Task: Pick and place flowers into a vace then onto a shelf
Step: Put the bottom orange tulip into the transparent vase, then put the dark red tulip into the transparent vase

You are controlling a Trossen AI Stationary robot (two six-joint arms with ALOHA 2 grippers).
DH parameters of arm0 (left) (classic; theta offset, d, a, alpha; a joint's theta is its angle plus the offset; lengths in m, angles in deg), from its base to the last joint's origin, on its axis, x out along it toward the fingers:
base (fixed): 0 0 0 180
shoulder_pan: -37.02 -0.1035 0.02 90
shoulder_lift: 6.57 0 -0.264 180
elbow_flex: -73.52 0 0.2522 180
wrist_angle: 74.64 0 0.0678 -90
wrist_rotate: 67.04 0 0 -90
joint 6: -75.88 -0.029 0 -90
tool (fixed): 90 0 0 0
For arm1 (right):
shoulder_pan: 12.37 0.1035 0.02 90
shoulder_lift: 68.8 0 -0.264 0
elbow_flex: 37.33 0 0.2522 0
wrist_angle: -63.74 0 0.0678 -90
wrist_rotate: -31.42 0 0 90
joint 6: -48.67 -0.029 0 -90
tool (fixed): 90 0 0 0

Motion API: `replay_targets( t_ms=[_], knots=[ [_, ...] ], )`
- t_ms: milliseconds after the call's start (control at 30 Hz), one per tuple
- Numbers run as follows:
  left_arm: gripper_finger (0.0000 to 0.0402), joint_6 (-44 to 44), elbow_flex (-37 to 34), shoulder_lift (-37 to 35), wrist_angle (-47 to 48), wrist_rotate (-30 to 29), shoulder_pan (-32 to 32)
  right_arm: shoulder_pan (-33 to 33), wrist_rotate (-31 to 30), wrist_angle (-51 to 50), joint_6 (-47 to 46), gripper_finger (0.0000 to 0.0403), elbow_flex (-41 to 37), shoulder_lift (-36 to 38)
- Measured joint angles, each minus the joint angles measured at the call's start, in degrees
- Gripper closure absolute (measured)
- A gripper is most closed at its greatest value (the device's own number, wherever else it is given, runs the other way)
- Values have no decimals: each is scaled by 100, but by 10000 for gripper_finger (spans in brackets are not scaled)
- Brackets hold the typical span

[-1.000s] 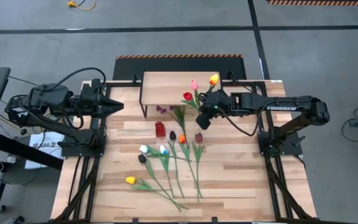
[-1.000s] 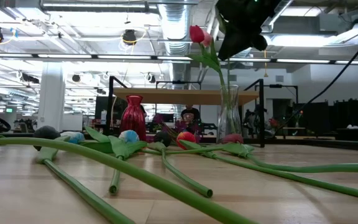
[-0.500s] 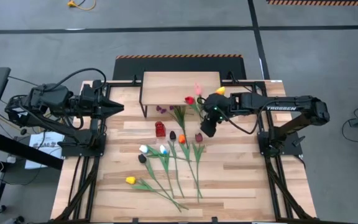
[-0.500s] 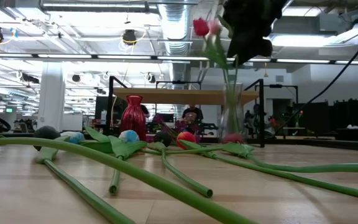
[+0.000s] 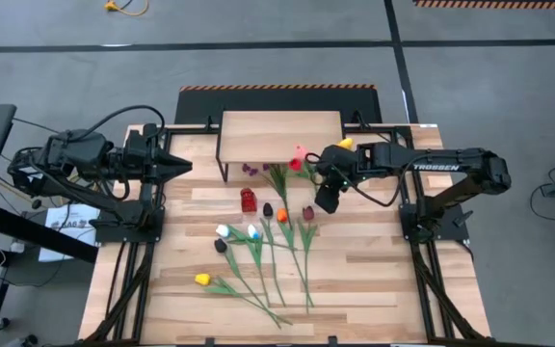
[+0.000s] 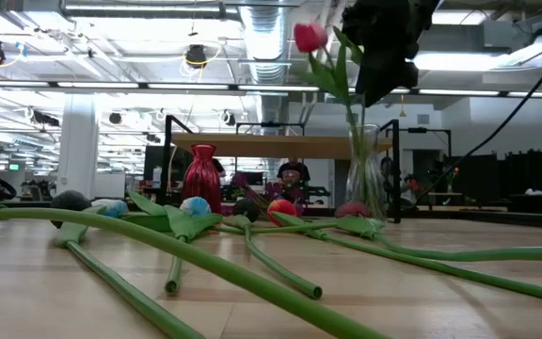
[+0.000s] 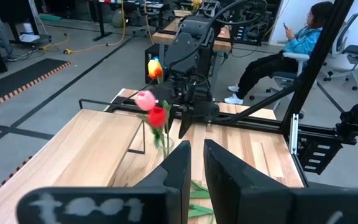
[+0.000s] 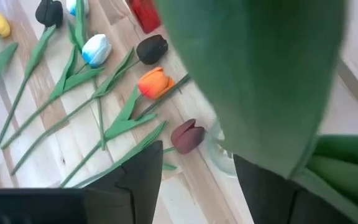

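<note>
Right gripper (image 5: 324, 196) above the glass vase (image 6: 366, 179), fingers spread. Vase with flowers (image 6: 310, 38) stands on the table (image 5: 374, 280) beside the shelf (image 5: 279, 135). Left gripper (image 5: 183, 165) pressed together at table edge.

Overhead looks down; low looks level; both share shelf (image 5: 279, 135).

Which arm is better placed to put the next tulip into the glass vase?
The right. Its gripper hangs over the glass vase and beside the tulips lying on the table. The left gripper waits at the table's left edge.
</note>
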Motion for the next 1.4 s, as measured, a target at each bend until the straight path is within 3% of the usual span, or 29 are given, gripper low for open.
replay_targets(
  t_ms=[233, 600, 1000, 1200, 1400],
  knots=[
    [370, 7, 0, -2, 0, -2, 0, -26, -3, 2, 127, 214, 0, 0],
    [370, 11, 0, 0, 0, -4, -2, -26, -144, -435, 198, 169, 2, 0],
    [370, 6, 2, 0, 53, -9, -2, -12, -127, -1445, 105, 185, 2, 0],
    [370, 8, 2, -2, 95, -9, -2, 118, -85, -2134, -719, 192, 2, 0],
    [370, 9, 2, -2, 92, -9, -2, 783, 59, -2308, -2423, 204, 2, 0]
  ],
)
